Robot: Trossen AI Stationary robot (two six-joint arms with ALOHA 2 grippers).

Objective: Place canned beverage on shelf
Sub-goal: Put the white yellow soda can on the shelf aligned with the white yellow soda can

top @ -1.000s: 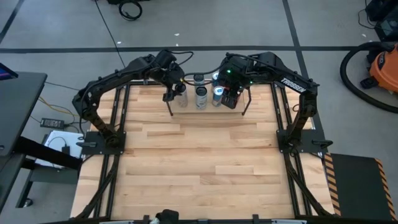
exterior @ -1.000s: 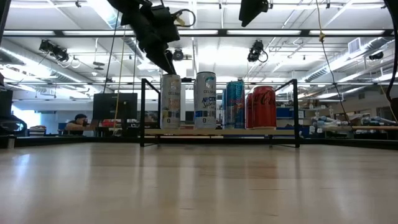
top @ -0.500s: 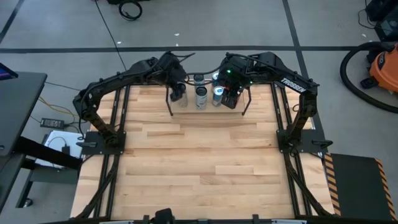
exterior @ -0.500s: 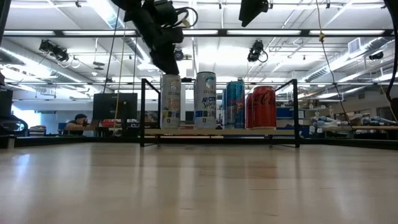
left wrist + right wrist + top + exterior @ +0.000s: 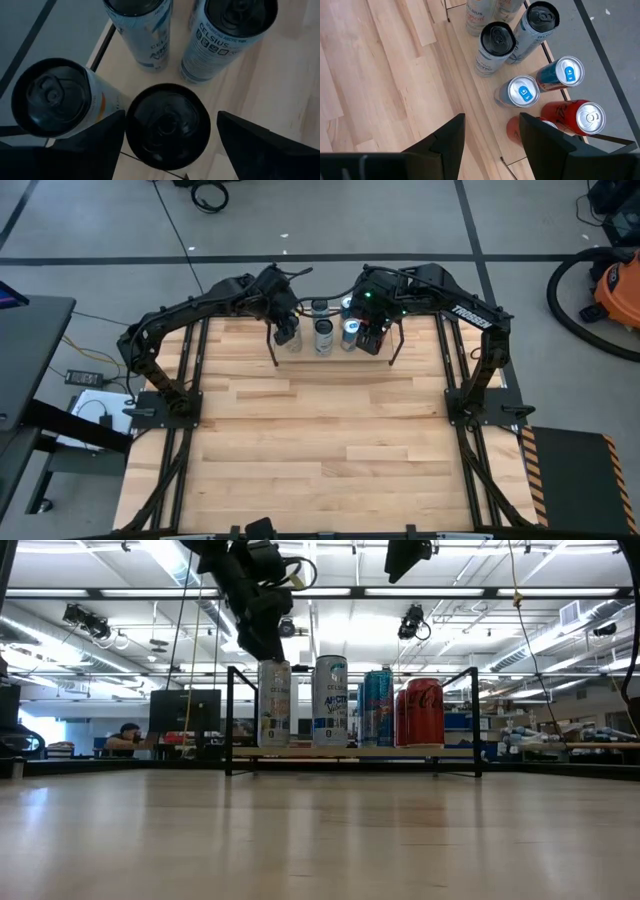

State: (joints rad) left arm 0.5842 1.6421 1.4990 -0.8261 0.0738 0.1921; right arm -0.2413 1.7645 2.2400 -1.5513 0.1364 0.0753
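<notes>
Canned beverage: tall slim white can (image 5: 274, 703) with dark top, standing upright at the left end of the row on the shelf; in the left wrist view its dark lid (image 5: 167, 125) lies directly between the two dark fingers.
Shelf: low open rack (image 5: 352, 751) with thin black metal end frames and a light wood board, at the far edge of the table, centred between the two arms (image 5: 330, 350).
Left gripper: positioned directly above the slim white can (image 5: 262, 632), at the left end of the shelf (image 5: 284, 320); fingers (image 5: 95, 137) are spread, one on each side of the can top, with a visible gap on both sides; no contact with the can is visible.
Right gripper: held above the right end of the shelf (image 5: 370, 320); fingers (image 5: 445, 137) are parted and hold nothing.
Other cans on shelf: white-and-blue tall can (image 5: 330, 701) just right of the slim white can; blue tall can (image 5: 377, 707) next; red can (image 5: 424, 712) at the right end. All stand upright. The wrist views show further cans in a second row behind.
Table: light wood plank surface (image 5: 320, 440).
Background: person seated at a monitor, far left of the room (image 5: 128, 735).
</notes>
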